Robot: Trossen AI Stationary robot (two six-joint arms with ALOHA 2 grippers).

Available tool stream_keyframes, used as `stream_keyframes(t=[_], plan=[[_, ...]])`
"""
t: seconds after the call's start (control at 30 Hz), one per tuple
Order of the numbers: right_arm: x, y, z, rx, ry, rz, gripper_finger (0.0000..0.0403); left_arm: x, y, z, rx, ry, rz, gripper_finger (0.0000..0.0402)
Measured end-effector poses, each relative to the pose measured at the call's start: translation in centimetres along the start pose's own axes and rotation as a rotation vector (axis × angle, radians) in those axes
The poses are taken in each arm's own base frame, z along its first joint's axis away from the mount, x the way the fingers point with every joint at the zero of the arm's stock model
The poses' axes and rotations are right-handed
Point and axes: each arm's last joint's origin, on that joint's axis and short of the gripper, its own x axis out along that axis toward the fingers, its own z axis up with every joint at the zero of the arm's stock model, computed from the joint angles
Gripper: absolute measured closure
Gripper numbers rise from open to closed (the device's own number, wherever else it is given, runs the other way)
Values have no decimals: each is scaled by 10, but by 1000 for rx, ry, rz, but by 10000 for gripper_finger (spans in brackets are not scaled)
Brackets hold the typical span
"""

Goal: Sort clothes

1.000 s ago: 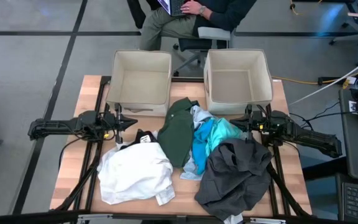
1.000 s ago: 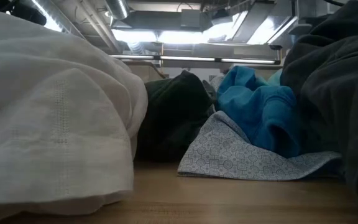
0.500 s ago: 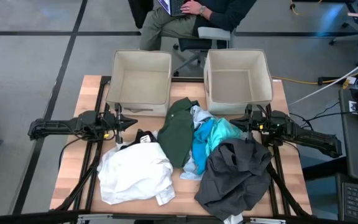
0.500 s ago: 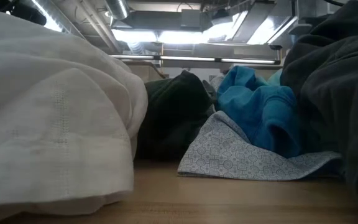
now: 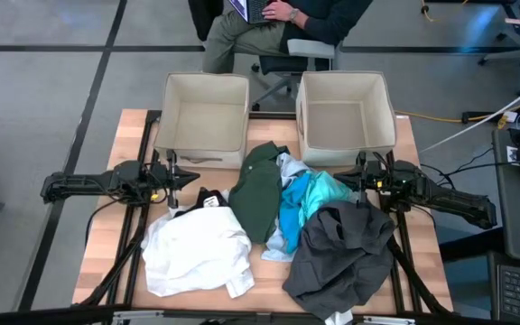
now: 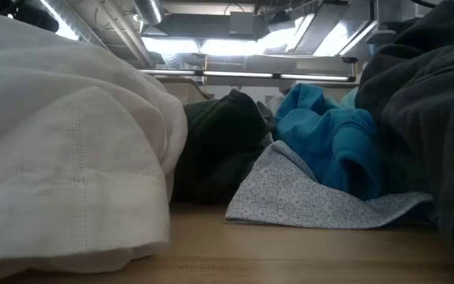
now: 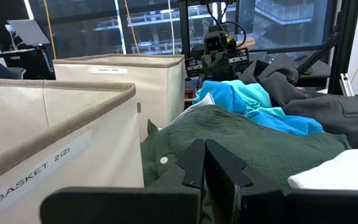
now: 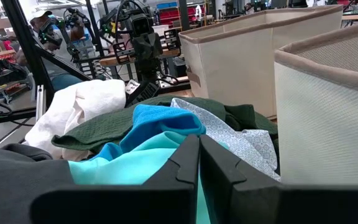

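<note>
1. From table height the white garment [image 6: 61, 150] and the dark grey garment [image 6: 432, 102] fill both sides and block most of the pile; neither of my grippers shows there. The small black garment [image 5: 208, 198] is mostly tucked under the white one, so only its edge peeks out.
2. My left gripper [image 5: 181, 177] rests at the table's left side near the black piece, its fingers [image 7: 194, 165] pressed together on nothing. My right gripper [image 5: 354, 181] sits at the right side beside the pile, fingers [image 8: 191, 163] likewise closed and empty.
3. The two beige bins stand side by side at the table's far edge: the left bin [image 5: 171, 126] and the right bin [image 5: 387, 122]. I see no garment inside either.
4. All clothes lie on the wooden table [image 5: 106, 235]: the dark green garment [image 5: 258, 194] in the middle, the turquoise one [image 5: 307, 200] and the pale blue patterned one [image 6: 306, 197] just beside it, grey at the near right.
5. Beyond the bins, a seated person [image 5: 269, 23] holds a laptop.
</note>
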Motion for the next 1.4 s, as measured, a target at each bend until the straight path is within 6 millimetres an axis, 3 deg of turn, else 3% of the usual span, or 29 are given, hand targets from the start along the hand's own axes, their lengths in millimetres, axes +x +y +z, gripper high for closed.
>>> stream_keyframes(t=[0.27,0.47,0.73,0.9,1.13,1.4], plan=[[0,0,0,0,0,0,386,0,0,3,-33,-27,2,398],[0,0,0,0,-1,0,386,-2,2,17,-218,-177,2,398],[0,0,1,-1,-7,-16,386,-5,5,37,-205,-345,10,398],[0,0,1,-2,-12,-17,386,1,5,53,-190,-319,12,398],[0,1,6,-8,-57,8,386,34,3,84,-100,-177,12,398],[-3,3,18,-13,-88,11,386,97,-5,110,-26,101,-11,398]])
